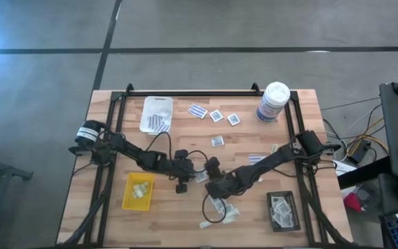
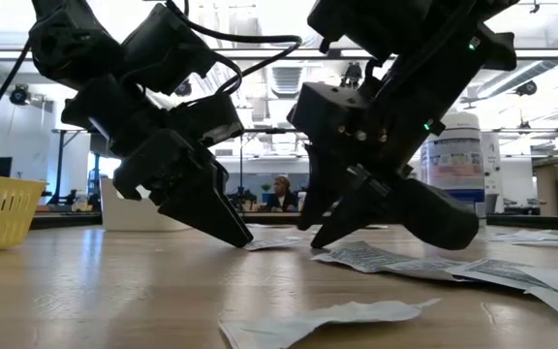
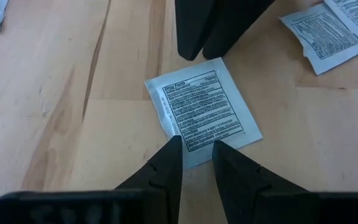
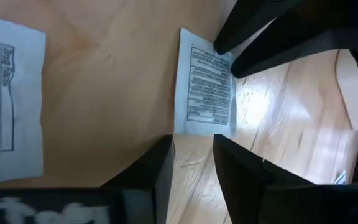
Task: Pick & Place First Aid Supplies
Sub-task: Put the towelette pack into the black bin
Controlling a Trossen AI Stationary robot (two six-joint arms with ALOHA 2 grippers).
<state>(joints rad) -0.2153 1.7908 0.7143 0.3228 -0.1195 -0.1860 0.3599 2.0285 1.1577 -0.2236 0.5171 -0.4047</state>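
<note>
On the wooden bench [image 1: 116, 145], the left hand [image 3: 196, 151] and the right hand [image 4: 192, 144] face each other over one printed white packet [image 3: 202, 112] lying flat between them. Each hand's fingers stand slightly apart at the packet's near edge, gripping nothing. More packets [image 2: 424, 264] lie scattered just beside the right hand.
</note>
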